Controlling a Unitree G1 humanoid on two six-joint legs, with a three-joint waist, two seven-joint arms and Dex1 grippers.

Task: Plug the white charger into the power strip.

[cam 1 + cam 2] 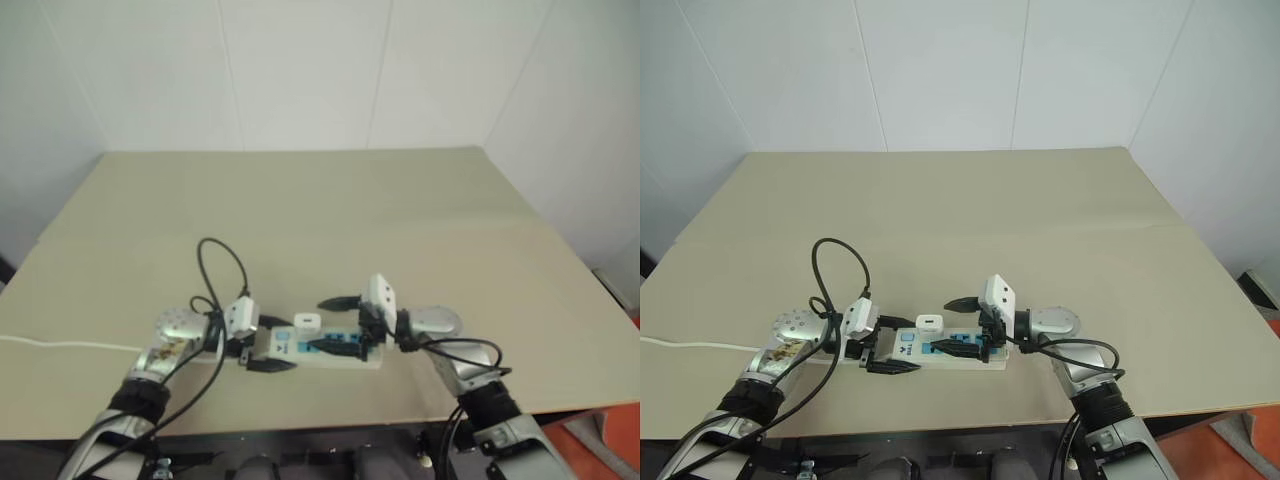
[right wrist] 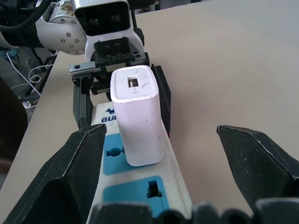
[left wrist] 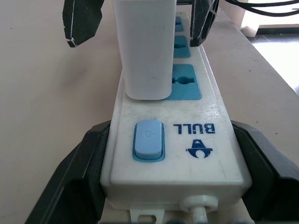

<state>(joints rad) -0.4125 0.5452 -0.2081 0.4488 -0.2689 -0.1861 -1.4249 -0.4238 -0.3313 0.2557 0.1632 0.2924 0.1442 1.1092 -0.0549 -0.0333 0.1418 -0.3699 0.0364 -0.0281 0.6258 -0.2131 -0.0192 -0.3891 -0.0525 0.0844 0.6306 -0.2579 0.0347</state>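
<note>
**A:** Where is the charger?

**B:** The charger (image 2: 138,114) stands upright on the strip (image 1: 940,350), seated in the socket nearest the switch (image 3: 148,139). Its port faces up. The two blue sockets on the side toward my right arm are bare.

**A:** And the strip itself?

**B:** It lies flat on the surface (image 1: 1040,220), running left to right, close to the near edge. Its cord (image 1: 690,345) leaves the switch end and trails off toward the left edge.

**A:** What has your left claw got?

**B:** My left claw (image 1: 888,348) is clamped across the strip's switch end; in the left wrist view one black finger (image 3: 70,177) presses each long side. The jaws are spread wide, as wide as the strip.

**A:** Your right claw?

**B:** My right claw (image 1: 965,322) is wide open and holds nothing. It points left along the strip. One finger (image 2: 77,172) hangs on the far side of the strip, the other over its near part, and the charger stands between them ahead of the tips, touching neither. There is plain daylight on both sides of the charger.

**A:** How much room around all this?

**B:** Plenty behind. The surface runs bare from the strip back to the wall (image 1: 940,70), and out to the left and right edges. In front there is little: a narrow band of surface lies between the strip and the near edge, where my arms come over.
</note>
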